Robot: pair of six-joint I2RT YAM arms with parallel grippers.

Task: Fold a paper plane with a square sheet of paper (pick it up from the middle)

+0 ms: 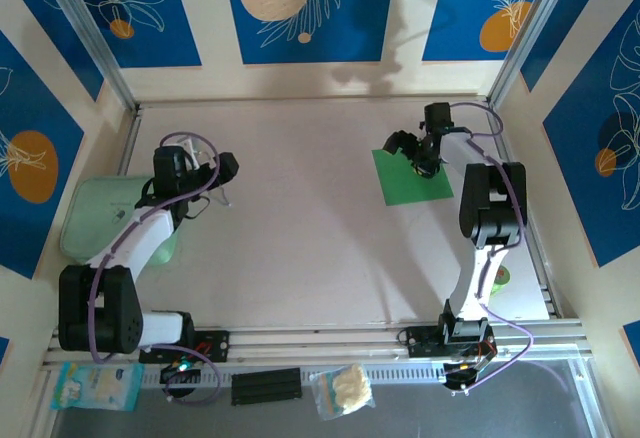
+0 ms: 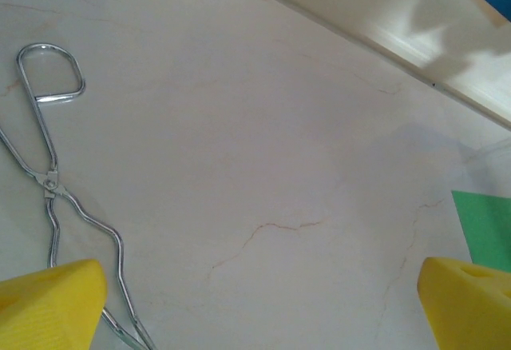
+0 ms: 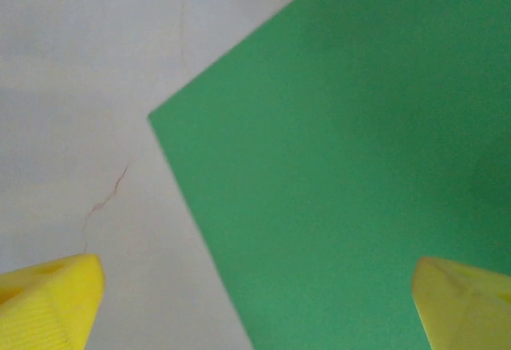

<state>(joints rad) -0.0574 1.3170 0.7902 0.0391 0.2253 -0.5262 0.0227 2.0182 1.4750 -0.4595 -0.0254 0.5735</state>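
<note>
The green paper sheet (image 1: 405, 186) lies flat at the far right of the table. The right gripper (image 3: 257, 298) hangs spread wide above it, near a corner. The left gripper (image 2: 259, 302) is spread too, beside wire tongs (image 2: 48, 182). A pinch off the middle could skid or crumple the thin sheet.

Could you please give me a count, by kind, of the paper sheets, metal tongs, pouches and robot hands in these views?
Paper sheets: 1, the square sheet of paper, bright green
Metal tongs: 1, the tongs
Pouches: 1, the pale green pouch
Robot hands: 2, the left hand and the right hand, both open
Total: 5
</note>
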